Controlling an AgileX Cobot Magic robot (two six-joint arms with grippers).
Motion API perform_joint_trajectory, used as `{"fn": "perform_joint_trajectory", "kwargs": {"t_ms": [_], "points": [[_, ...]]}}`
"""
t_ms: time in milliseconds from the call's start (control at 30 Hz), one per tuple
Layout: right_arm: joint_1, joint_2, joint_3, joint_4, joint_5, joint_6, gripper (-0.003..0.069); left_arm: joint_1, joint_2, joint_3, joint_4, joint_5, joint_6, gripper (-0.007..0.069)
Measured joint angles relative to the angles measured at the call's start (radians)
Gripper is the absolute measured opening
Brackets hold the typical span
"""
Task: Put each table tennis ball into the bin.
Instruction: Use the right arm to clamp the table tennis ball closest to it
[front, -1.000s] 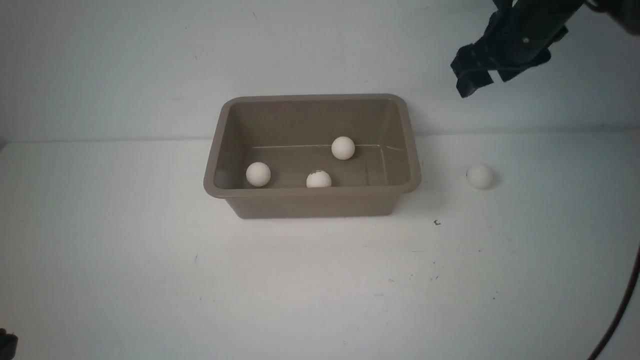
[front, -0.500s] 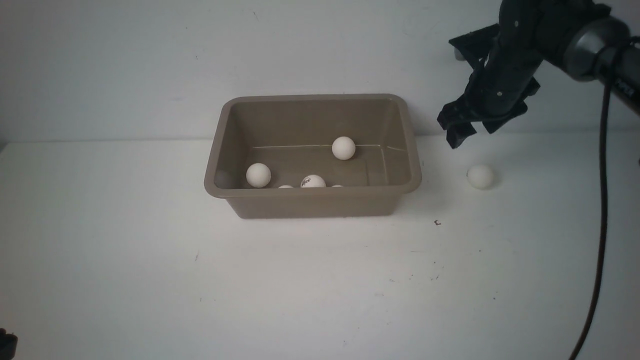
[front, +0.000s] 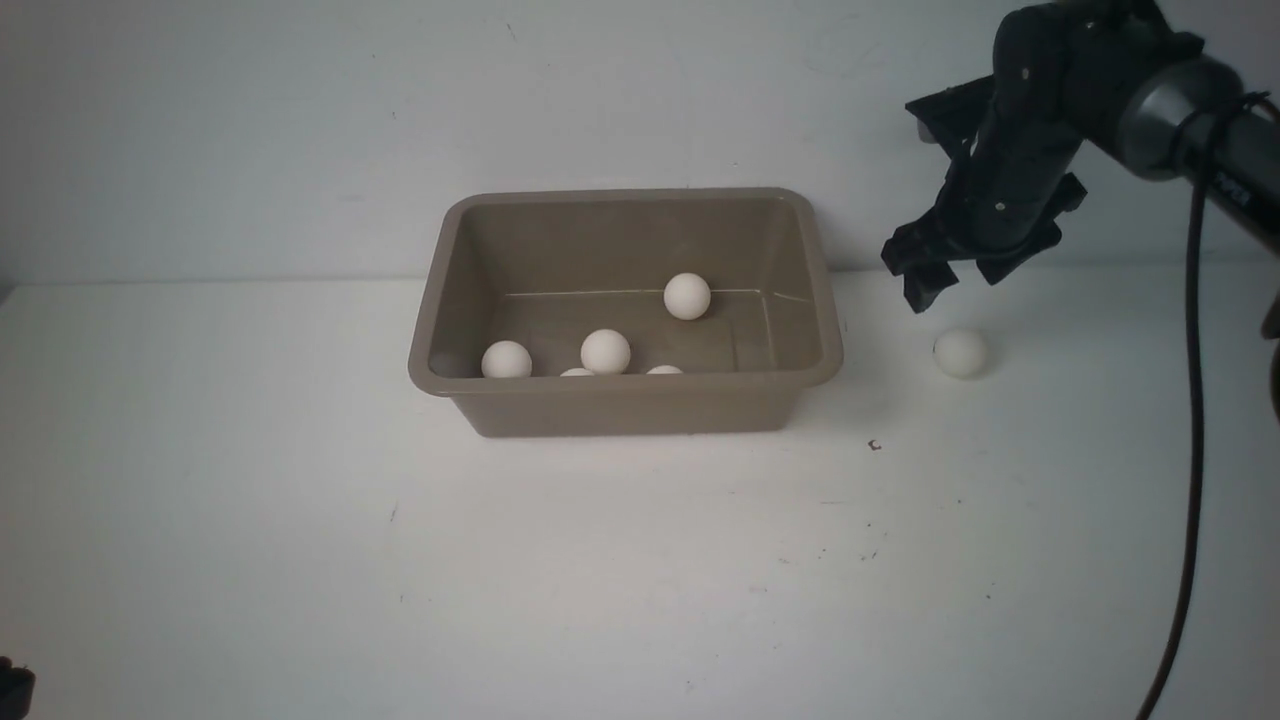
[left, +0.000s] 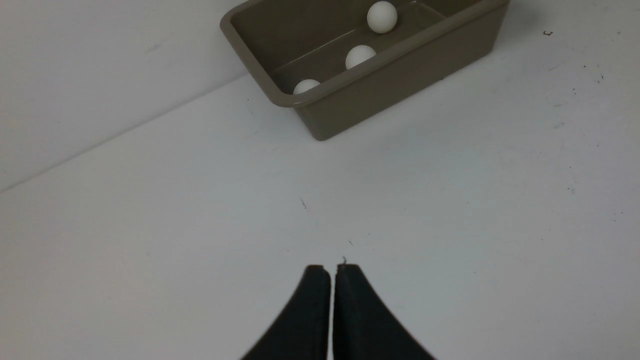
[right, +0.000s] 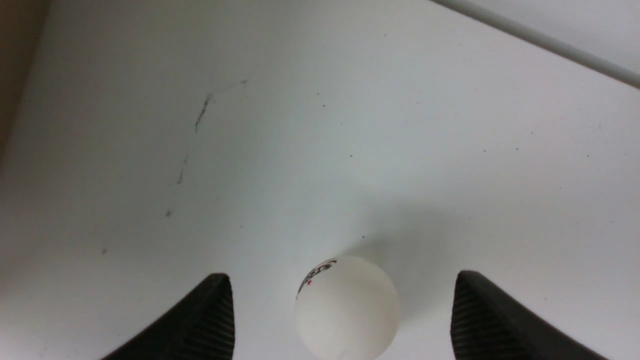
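Bin sits mid-table toward the far wall. Five table tennis balls show inside it, two only as caps behind the near rim. Lone ball lies on the table right of the bin, well apart from it. Right end effector hangs just above that ball, fingers spread to either side, not touching. Left end effector is pressed together over bare table at near left. Table is white and scuffed, with a dark speck. Pale wall behind. Black cable hangs at right.

bare table around the lone ball, bin well apart, its mouth open
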Motion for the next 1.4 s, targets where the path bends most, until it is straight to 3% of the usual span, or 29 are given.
{"fn": "perform_joint_trajectory", "kwargs": {"t_ms": [367,733,967,1100,1400], "points": [[-0.003,-0.026,0.0,0.016,0.0,0.001,0.0523,0.0,0.0,0.0,0.0,0.0,0.0,-0.0004],[-0.067,-0.344,0.01,0.079,0.002,-0.02,0.0484,0.0,0.0,0.0,0.0,0.0,0.0,-0.0004],[-0.113,-0.468,0.343,0.135,0.004,-0.046,0.0482,0.0,0.0,0.0,0.0,0.001,0.0,-0.0004],[-0.111,-0.468,0.496,0.159,-0.141,-0.061,0.0482,0.0,0.0,0.0,0.0,0.0,0.0,-0.0004],[-0.109,-0.429,0.55,0.152,-0.301,-0.069,0.0482,0.0,0.0,0.0,0.0,-0.001,0.0,-0.0004]]}}
